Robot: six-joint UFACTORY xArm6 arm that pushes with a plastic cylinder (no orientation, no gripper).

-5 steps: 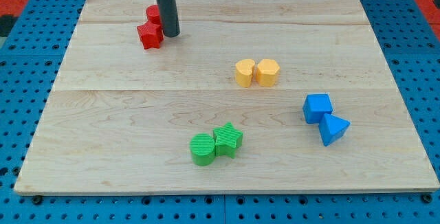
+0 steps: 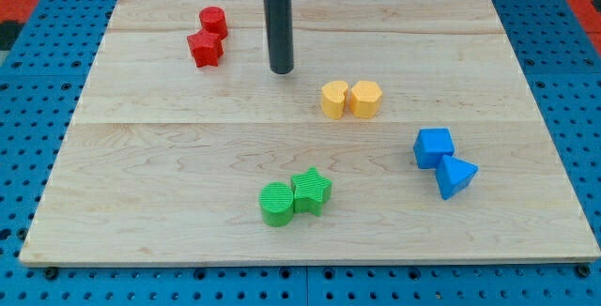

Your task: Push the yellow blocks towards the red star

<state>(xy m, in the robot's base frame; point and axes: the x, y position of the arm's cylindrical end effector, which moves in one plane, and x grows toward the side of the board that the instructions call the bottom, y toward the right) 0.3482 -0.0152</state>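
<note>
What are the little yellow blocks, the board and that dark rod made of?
Yellow blocks: probably plastic, perhaps 3D-printed; matte, with fine ridges on the sides.
Board: wood, pale and smooth; grain lines and plank seams show.
Rod: dark with a slight sheen, could be metal or plastic; I cannot tell. My tip sits on the board to the view's left of and above the yellow blocks.

The rod's tip [image 2: 282, 69] rested on the desk [image 2: 169, 156] near its top edge, between the red star [image 2: 204, 48] and two touching yellow blocks [image 2: 351, 99], touching neither. A red cylinder [image 2: 213, 20] sat just above the star.
</note>
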